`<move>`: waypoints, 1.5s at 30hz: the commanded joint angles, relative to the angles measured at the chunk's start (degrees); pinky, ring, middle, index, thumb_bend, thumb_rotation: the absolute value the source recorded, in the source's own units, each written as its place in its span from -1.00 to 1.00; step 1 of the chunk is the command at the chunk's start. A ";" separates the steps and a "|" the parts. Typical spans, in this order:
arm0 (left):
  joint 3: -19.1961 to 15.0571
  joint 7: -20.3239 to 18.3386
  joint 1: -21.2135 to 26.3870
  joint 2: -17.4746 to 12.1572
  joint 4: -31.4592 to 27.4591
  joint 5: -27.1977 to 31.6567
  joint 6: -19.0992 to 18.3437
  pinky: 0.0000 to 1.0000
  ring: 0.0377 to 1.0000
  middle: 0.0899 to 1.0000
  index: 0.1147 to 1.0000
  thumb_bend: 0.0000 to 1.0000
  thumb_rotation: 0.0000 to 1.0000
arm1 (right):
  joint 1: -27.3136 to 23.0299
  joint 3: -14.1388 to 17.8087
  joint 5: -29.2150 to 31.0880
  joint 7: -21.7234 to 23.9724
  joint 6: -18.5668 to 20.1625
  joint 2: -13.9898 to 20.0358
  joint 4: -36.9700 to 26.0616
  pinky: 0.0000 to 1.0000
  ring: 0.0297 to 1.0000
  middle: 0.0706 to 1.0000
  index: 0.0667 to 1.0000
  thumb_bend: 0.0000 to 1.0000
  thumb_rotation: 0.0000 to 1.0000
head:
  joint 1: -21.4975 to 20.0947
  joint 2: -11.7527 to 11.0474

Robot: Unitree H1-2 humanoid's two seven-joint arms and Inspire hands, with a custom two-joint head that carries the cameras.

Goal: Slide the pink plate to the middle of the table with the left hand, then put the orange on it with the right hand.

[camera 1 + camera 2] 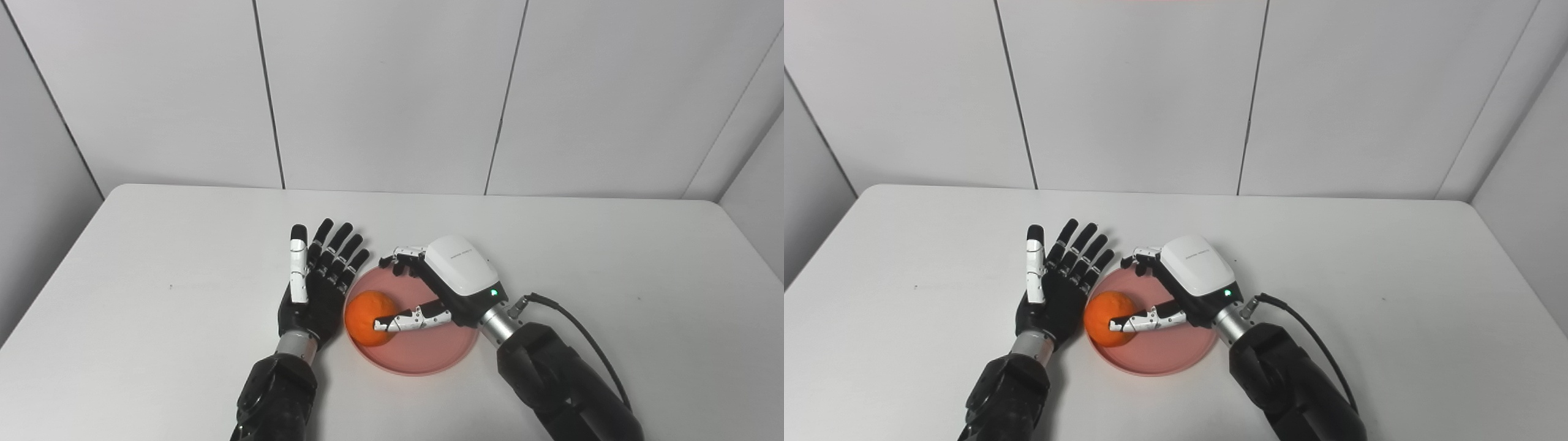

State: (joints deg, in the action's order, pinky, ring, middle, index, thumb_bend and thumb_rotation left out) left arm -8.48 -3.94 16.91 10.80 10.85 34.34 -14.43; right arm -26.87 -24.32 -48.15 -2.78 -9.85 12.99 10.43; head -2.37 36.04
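Pink plate point(422, 355) sits near the table's point(153, 245) middle, toward the near edge. Orange point(367, 316) rests on the plate's left part. Left hand point(318, 278) lies just left of the plate, palm up, fingers spread and straight, holding nothing. Right hand point(450, 278) hangs over the plate, fingers apart; its thumb point(410, 320) reaches across the front of the orange, other fingers curled clear of the fruit at the far rim.
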 commanded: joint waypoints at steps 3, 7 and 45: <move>-0.69 4.91 -4.25 2.66 5.15 -1.98 -3.10 0.75 0.75 0.72 0.84 0.53 0.39 | -1.23 2.72 3.47 -2.75 -2.58 -0.80 -3.37 -0.09 0.02 0.15 0.27 0.72 0.77 | -0.04 -0.22; -0.77 4.66 -4.17 2.64 5.29 -1.88 -2.86 0.76 0.75 0.69 0.82 0.51 0.40 | -0.90 4.85 6.10 -3.64 -2.90 -1.58 -5.37 -0.05 0.07 0.19 0.29 0.65 0.79 | 0.03 -0.25; 5.36 12.97 0.67 -2.20 11.99 -33.33 22.65 1.00 0.99 0.89 0.80 0.62 0.53 | 5.40 32.23 57.02 -4.36 9.84 -19.72 5.15 0.78 0.77 0.76 0.69 0.53 0.92 | 0.35 0.05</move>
State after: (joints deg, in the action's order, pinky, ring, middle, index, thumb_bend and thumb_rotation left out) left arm -3.19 8.12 19.90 10.10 21.13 3.06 9.43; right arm -20.48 7.21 6.64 -7.40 -2.29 -5.87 15.87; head -2.11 36.12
